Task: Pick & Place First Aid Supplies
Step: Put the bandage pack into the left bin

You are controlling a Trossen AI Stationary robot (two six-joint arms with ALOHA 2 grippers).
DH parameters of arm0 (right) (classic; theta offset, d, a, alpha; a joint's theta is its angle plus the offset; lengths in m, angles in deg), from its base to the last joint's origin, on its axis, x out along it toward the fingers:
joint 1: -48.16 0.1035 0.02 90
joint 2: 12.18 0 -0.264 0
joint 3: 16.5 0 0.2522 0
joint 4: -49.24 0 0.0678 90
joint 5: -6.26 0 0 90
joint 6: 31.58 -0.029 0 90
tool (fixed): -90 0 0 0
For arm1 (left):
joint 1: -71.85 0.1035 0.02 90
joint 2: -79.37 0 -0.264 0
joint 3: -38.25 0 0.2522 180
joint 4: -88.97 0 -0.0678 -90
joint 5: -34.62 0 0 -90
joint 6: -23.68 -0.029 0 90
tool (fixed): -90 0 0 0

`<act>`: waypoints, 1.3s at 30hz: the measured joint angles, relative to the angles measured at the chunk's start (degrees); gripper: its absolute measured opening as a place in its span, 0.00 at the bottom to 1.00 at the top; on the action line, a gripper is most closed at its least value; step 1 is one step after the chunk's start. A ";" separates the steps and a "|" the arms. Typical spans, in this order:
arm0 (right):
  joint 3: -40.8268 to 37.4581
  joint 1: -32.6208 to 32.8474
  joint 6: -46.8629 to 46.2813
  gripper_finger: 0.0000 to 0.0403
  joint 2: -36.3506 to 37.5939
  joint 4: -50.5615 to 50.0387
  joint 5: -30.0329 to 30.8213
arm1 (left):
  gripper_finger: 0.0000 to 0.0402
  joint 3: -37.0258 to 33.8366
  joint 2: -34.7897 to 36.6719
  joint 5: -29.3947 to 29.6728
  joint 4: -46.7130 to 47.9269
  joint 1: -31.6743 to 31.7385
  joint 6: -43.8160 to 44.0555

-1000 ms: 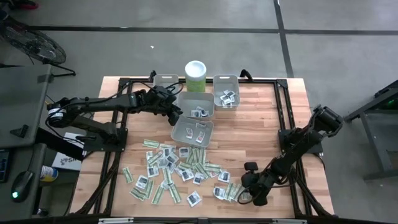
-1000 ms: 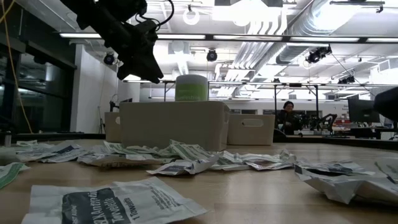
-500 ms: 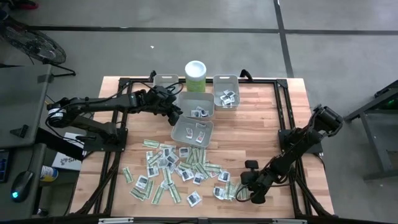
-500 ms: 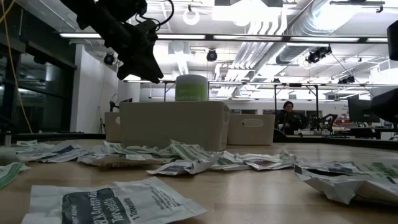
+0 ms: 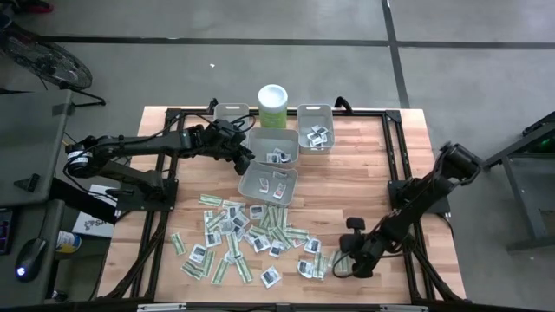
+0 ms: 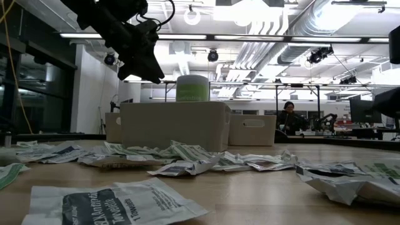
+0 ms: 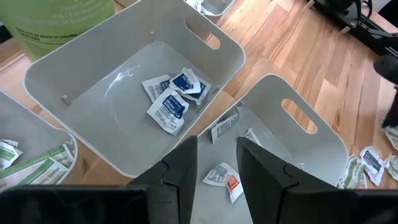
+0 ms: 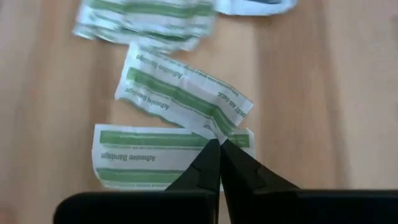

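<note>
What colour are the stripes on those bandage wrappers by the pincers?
Green stripes on white paper, clearest in the right wrist view: bandage wrappers.

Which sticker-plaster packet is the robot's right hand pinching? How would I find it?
Look at the wooden table's front right, where the right hand is shut. Its tips pinch a narrow white paper packet with green stripes, lying slanted. A flat, straight one lies beside it.

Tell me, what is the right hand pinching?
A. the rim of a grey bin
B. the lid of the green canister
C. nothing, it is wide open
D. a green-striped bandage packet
D: in the right wrist view the right hand has its fingers shut together on the end of a green-striped bandage packet lying on the table.
</note>
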 joint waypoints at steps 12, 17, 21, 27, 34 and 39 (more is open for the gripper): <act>0.20 -7.59 3.54 0.00 10.47 -0.11 5.86 | 0.28 -0.02 -0.02 -1.41 -4.34 0.00 -0.24; 0.22 -14.28 4.35 0.00 15.18 0.14 11.36 | 0.28 -0.02 -0.02 -7.57 -13.42 -0.02 -2.89; 0.26 -19.71 6.81 0.00 18.38 2.01 16.84 | 0.28 -0.02 -0.02 -10.61 -18.97 0.00 -4.39; 0.33 -27.25 14.08 0.00 19.54 10.01 21.42 | 0.28 -0.02 -0.02 -10.73 -24.54 0.00 -4.48; 0.36 -33.74 22.57 0.00 19.52 21.25 28.20 | 0.28 -0.02 -0.02 -10.61 -28.57 0.00 -4.50; 0.44 -37.84 26.54 0.00 19.52 26.95 30.34 | 0.28 -0.02 -0.02 -10.58 -29.46 0.00 -4.50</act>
